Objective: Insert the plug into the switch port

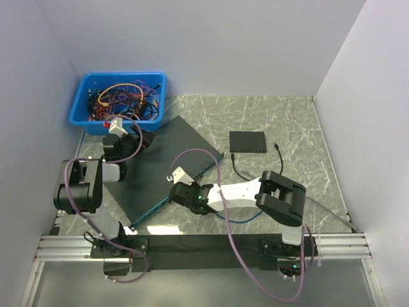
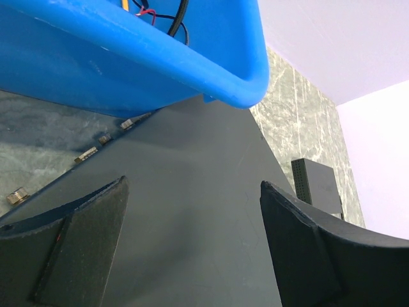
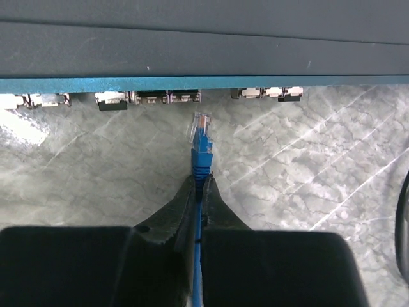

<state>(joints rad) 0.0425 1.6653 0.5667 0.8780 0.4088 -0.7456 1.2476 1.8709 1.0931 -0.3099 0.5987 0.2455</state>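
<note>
A blue network plug with a clear tip sticks out past my right gripper, which is shut on its blue cable just behind the boot. The tip points at the teal front edge of the flat dark switch, a short gap away from the row of ports. In the top view my right gripper lies low at the switch's near edge. Over the far end of the switch's top my left gripper hangs open, holding nothing.
A blue bin full of cables stands at the back left, its rim just above my left fingers. A small black box switch with a black cable sits at the back centre. The blue cable trails under my right arm.
</note>
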